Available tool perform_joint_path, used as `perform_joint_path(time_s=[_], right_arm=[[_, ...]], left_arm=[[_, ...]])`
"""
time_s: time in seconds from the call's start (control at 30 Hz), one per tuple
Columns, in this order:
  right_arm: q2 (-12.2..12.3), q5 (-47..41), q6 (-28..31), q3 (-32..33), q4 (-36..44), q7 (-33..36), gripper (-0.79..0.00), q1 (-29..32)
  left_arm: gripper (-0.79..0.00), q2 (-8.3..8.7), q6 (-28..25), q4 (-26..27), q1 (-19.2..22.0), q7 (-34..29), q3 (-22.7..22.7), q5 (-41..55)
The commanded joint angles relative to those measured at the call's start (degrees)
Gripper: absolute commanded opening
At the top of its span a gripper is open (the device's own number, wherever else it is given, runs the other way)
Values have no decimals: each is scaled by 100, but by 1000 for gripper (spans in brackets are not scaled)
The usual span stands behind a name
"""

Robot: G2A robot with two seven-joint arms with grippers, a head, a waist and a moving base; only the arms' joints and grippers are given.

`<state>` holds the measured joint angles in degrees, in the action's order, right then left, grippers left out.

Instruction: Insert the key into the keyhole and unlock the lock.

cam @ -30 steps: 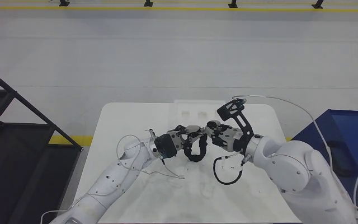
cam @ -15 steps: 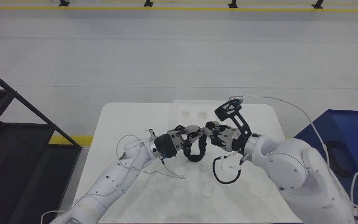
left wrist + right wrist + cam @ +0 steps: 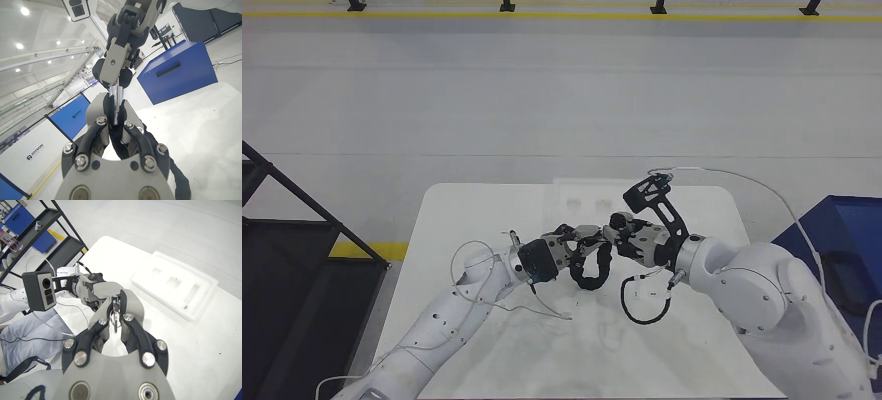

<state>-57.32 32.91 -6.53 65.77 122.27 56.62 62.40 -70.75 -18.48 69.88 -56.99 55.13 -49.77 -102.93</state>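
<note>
At far left a black metal rack (image 3: 292, 260) of slanted bars stands beside the table (image 3: 462, 230), whose top is smooth, white and round-cornered.

Over the middle of the table the left gripper (image 3: 115, 102) has its two grey fingers, lined with black pads, closed tight around one lock (image 3: 116, 94). The lock is a polished chrome cylinder, and from it a thick black cable (image 3: 587, 272) with a woven surface loops down toward the tabletop. The lock is held off the table, its free end pointing at the other arm.

Directly to its right, the right gripper (image 3: 115, 300) is nearly closed, opening around one small metal key (image 3: 115, 307). A thin wire ring (image 3: 114, 317) hangs from the key between the fingers. The key meets the end of the chrome cylinder. The fingertips hide how deep it sits.

Behind the two grippers, at the table's far edge, lies one flat white foam tray (image 3: 145, 279), rectangular, with three recesses in a row, two squarish and one long and narrow.

At far right, off the table, stands a blue box-shaped cabinet (image 3: 179, 75) with one black handle.
</note>
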Motion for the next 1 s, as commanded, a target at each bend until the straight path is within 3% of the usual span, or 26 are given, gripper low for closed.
perform_joint_path(time_s=[0.0,0.23,0.5,0.7,0.97], right_arm=[[-2,6,15,15,0,-29,0,-6],[12,-118,568,217,38,-214,0,-12],[162,117,2869,383,16,760,0,-159],[282,144,3991,573,30,1257,0,-100],[482,686,4721,727,-44,692,0,49]], left_arm=[[-785,-4,-23,-24,-5,-22,-11,52],[-785,-13,-199,-72,1,-153,-66,249],[-785,27,-629,76,1,-370,-171,320],[-785,83,-892,318,-80,-744,-291,300],[-785,168,-1371,795,-183,-1207,-403,191]])
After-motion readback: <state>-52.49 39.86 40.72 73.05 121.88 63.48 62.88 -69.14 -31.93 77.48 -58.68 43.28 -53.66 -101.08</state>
